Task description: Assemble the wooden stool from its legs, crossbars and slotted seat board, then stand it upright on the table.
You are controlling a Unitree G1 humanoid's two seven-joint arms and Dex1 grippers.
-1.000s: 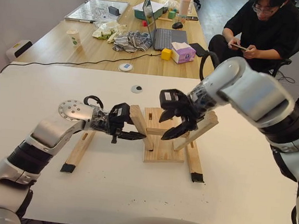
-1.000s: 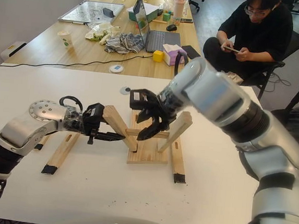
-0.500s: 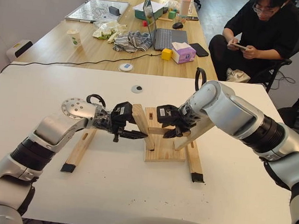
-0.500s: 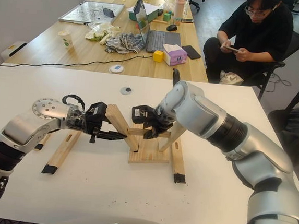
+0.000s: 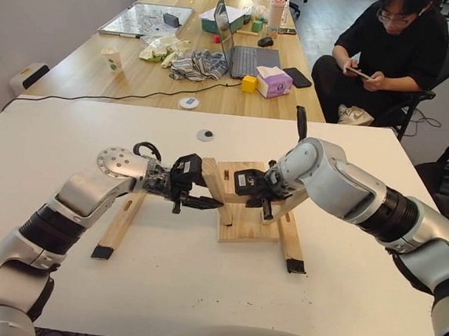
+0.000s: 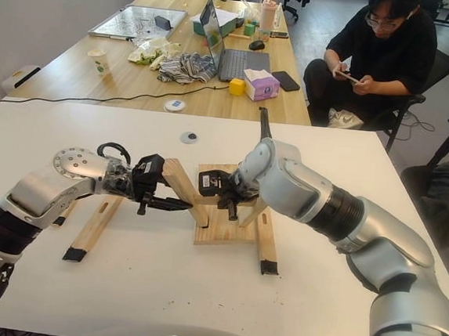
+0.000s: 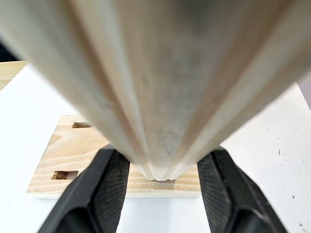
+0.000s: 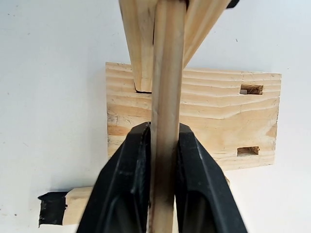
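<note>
Your left gripper (image 5: 206, 197) pinches the leg (image 5: 210, 175) standing at 9 o'clock on the board (image 5: 239, 230); your right gripper (image 8: 164, 145) is clamped on the crossbar (image 8: 168, 58).

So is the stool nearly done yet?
Not yet, about halfway. Two legs already lean up from the board. The left fingers hold one leg, and the right fingers pinch a crossbar between them. Still left: three loose legs lie on the table, two slots are empty, and it must be flipped upright.
</note>
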